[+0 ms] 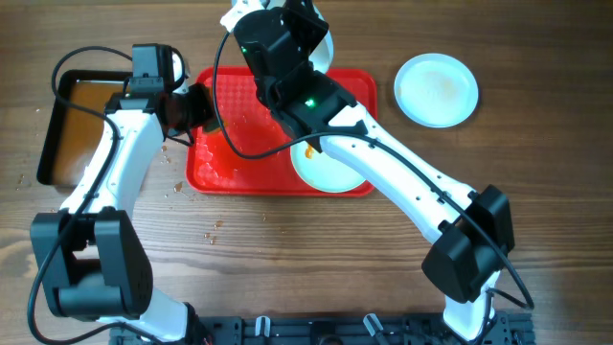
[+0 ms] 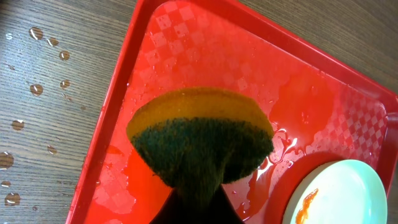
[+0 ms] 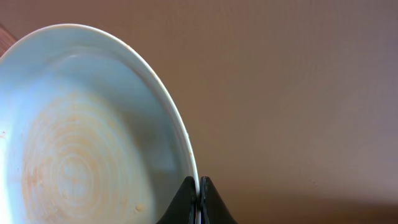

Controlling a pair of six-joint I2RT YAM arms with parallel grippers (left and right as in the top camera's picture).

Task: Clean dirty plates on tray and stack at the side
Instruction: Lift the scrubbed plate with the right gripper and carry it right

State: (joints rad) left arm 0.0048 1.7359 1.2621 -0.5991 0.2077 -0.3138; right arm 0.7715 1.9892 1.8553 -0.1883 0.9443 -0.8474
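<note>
The red tray (image 1: pixel 239 153) lies mid-table, wet in the left wrist view (image 2: pixel 186 43). One plate (image 1: pixel 330 171) with an orange smear rests on its near right part, also seen by the left wrist (image 2: pixel 351 193). My left gripper (image 1: pixel 199 107) is shut on a yellow-and-green sponge (image 2: pixel 199 140) over the tray's left part (image 2: pixel 196 202). My right gripper (image 3: pixel 198 186) is raised above the tray's far edge, shut on the rim of a second plate (image 3: pixel 81 143) that shows faint orange rings and is mostly hidden by the wrist in the overhead view (image 1: pixel 327 50). A third plate (image 1: pixel 436 89) sits on the table to the tray's right.
A black pan of brownish water (image 1: pixel 72 125) stands at the far left, beside the left arm. Water drops (image 2: pixel 37 87) dot the wood left of the tray. The right arm (image 1: pixel 412 182) crosses over the tray's right side.
</note>
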